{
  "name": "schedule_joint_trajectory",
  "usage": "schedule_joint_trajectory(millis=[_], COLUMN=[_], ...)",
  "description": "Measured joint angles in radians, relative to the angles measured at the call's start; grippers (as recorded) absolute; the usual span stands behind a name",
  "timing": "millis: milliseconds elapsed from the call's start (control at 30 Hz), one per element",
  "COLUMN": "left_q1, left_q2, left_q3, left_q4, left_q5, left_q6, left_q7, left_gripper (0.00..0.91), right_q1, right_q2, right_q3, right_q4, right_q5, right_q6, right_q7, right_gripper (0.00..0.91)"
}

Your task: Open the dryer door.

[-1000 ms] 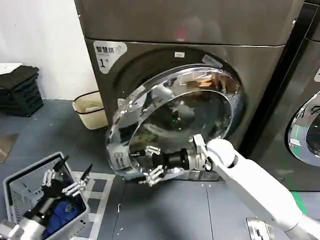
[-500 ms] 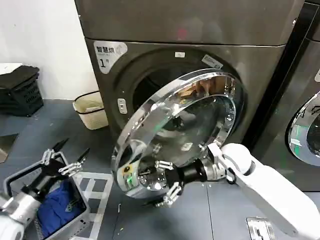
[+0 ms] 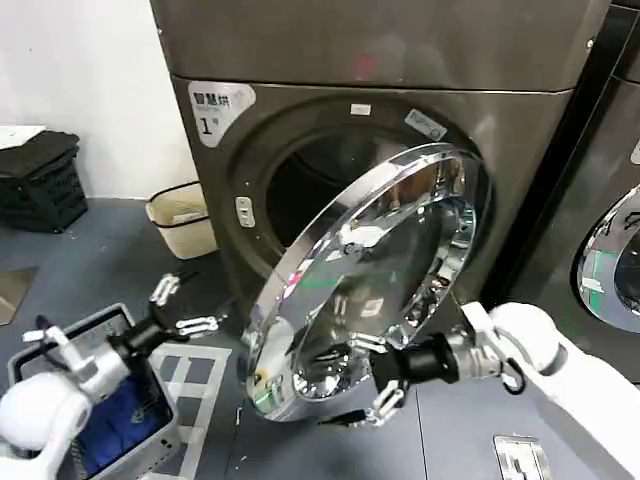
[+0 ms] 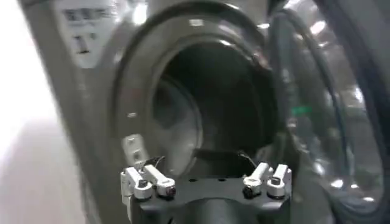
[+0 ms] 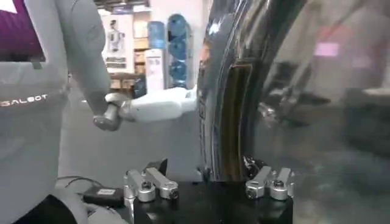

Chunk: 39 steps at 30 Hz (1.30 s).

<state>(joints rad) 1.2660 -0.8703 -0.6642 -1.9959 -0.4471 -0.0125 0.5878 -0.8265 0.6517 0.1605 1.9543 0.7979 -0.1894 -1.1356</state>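
Observation:
The dryer door (image 3: pixel 372 285), a chrome ring round dark glass, stands swung partly open from the grey-bronze machine labelled "1" (image 3: pixel 208 125). It leaves the dark drum opening (image 3: pixel 310 175) exposed. My right gripper (image 3: pixel 371 378) is open at the door's lower rim, one finger on each side of the edge. In the right wrist view the door rim (image 5: pixel 222 91) runs between the spread fingers of the right gripper (image 5: pixel 207 173). My left gripper (image 3: pixel 185 307) hangs open and holds nothing, left of the door above the basket. In the left wrist view the left gripper (image 4: pixel 207 179) faces the drum opening (image 4: pixel 210 103).
A grey basket (image 3: pixel 60 345) with blue cloth stands on the floor at the lower left. A beige bin (image 3: pixel 185 220) sits beside the machine, with black crates (image 3: pixel 40 180) farther left. The neighbouring machine's chrome door (image 3: pixel 612 270) is at the right edge.
The door has swung further open towards the right. My right gripper went down and right with its lower rim. My left gripper rose from the basket towards the machine.

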Motion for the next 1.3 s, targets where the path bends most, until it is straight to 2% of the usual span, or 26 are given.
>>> schedule_joint_trajectory(millis=[133, 367, 500, 667, 1033, 1167, 1300], left_q1=[-0.069, -0.193, -0.267, -0.348, -0.516, -0.576, -0.632], left_q2=[0.010, -0.012, -0.035, -0.056, -0.122, -0.155, -0.195], left_q3=[0.101, 0.281, 0.376, 0.478, 0.723, 0.801, 0.871], left_q4=[0.016, 0.054, 0.087, 0.118, 0.174, 0.197, 0.220], left_q5=[0.005, 0.018, 0.010, 0.002, -0.009, -0.019, -0.044], left_q6=[-0.007, -0.013, -0.022, -0.032, -0.037, -0.025, -0.018], left_q7=[0.010, 0.014, 0.014, 0.014, -0.027, -0.050, -0.073], left_gripper=[0.907, 0.907, 0.907, 0.907, 0.907, 0.907, 0.907], right_q1=[-0.137, -0.405, -0.584, -0.787, -1.053, -1.084, -1.077], right_q2=[-0.023, -0.011, 0.023, 0.113, 0.377, 0.471, 0.573], right_q3=[0.141, 0.433, 0.619, 0.826, 1.118, 1.184, 1.252], right_q4=[0.029, 0.080, 0.112, 0.159, 0.251, 0.269, 0.286], right_q5=[0.003, -0.016, -0.032, -0.032, -0.254, -0.328, -0.393], right_q6=[0.007, -0.021, -0.012, 0.006, 0.086, 0.069, 0.005], right_q7=[0.026, 0.054, 0.115, 0.243, 0.522, 0.630, 0.765], right_gripper=[0.907, 0.907, 0.907, 0.907, 0.907, 0.907, 0.907])
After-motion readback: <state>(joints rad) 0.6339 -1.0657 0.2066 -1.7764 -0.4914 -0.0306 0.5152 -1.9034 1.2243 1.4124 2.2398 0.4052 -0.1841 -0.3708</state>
